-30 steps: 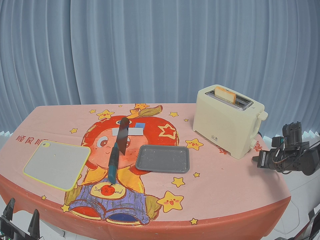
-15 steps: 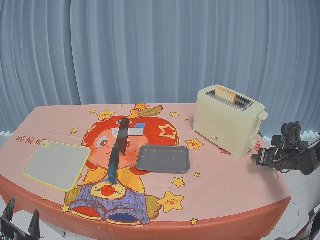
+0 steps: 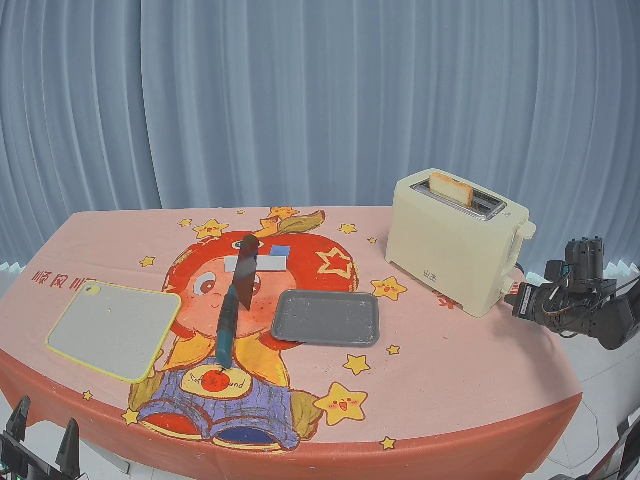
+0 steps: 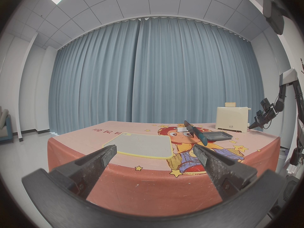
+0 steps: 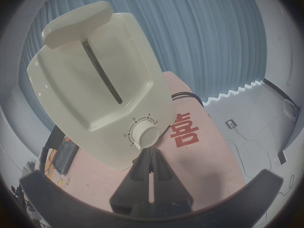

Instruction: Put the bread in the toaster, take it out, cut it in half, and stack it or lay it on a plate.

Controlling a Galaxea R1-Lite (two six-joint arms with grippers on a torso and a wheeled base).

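A cream toaster (image 3: 460, 241) stands at the table's right rear, with a toasted bread slice (image 3: 451, 189) poking up from its slot. Its lever (image 3: 525, 229) sits high on the right end face. My right gripper (image 3: 510, 299) is shut, level with the lower part of that face. In the right wrist view its shut tips (image 5: 151, 152) sit just below the dial knob (image 5: 145, 135), and the lever (image 5: 77, 22) is well above them. My left gripper (image 4: 155, 152) is open, off the table's front left corner, holding nothing. A grey plate (image 3: 327, 317) lies mid-table.
A knife (image 3: 233, 301) with a teal handle rests tilted left of the plate. A cutting board (image 3: 113, 328) with a yellow rim lies at the front left. The toaster's cord (image 5: 186, 95) runs off behind it. The table's front right stretch is bare cloth.
My right gripper has risen slightly beside the toaster's end face. The bread, the lever and my left arm have not moved.
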